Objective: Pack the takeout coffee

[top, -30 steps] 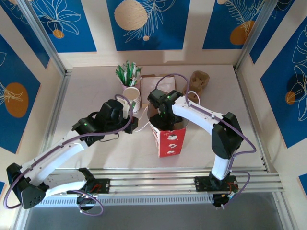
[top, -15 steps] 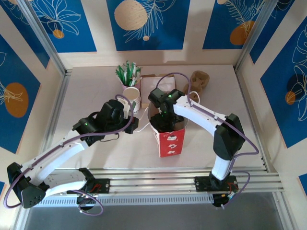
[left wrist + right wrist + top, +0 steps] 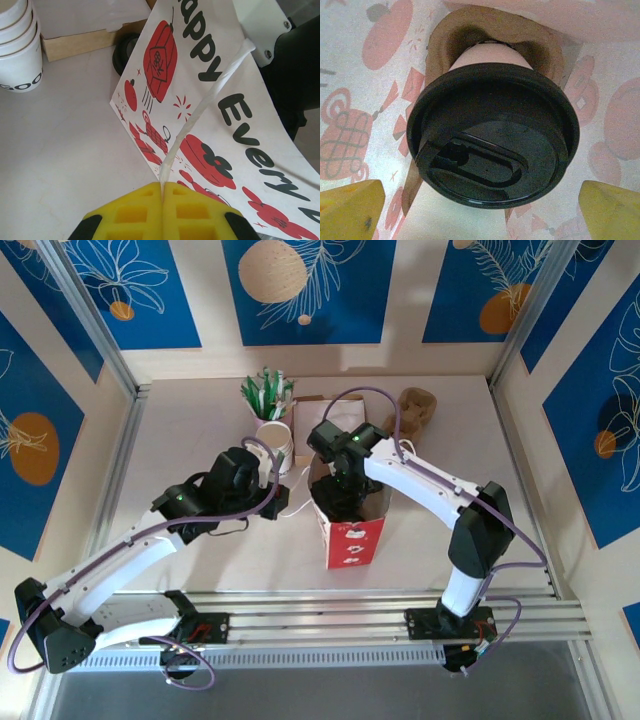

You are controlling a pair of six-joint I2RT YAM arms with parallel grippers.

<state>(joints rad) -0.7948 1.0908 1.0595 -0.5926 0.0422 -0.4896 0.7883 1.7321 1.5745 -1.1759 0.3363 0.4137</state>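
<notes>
We judge takeout coffee (image 3: 492,135) light, crushable: grip just under lid (image 3: 530,105), gently. Right gripper (image 3: 481,212) open astride lid; left gripper (image 3: 162,210) clamped on bag handle (image 3: 200,115).

Left gripper (image 3: 162,189) closed, right gripper (image 3: 481,212) wide

Pale table (image 3: 180,435) — red-and-white bag (image 3: 355,540), stacked white cups (image 3: 279,448), flat box (image 3: 308,415), brown carrier (image 3: 418,405)

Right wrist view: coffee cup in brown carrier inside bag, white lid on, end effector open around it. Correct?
No: the lid is black, not white, per the right wrist view. The rest holds: coffee cup in brown carrier, bag, right end effector open.
</notes>
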